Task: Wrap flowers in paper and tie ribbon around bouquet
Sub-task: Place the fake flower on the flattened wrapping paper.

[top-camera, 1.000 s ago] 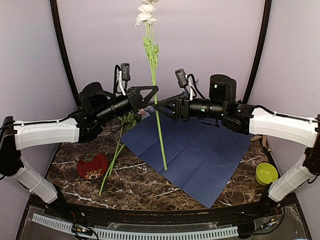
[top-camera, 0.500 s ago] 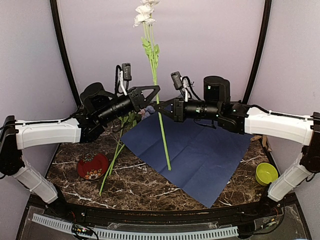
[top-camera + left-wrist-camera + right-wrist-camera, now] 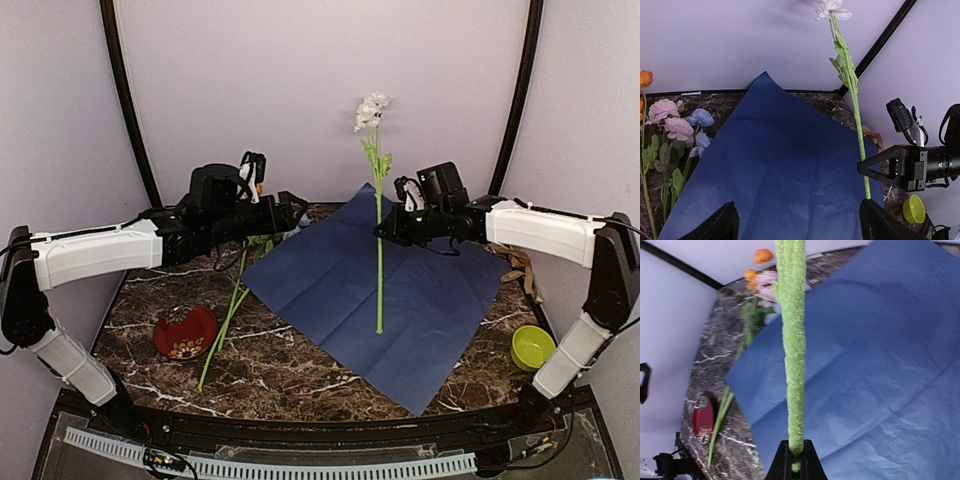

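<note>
Top external: right jaws clamp a white flower [image 3: 379,270] mid-stem, held upright over the navy paper [image 3: 440,310] (spread flat on the bench [image 3: 280,370]). Left jaws wide, nothing between them. Other flowers [image 3: 677,129] lie at the paper's 9 o'clock.
</note>
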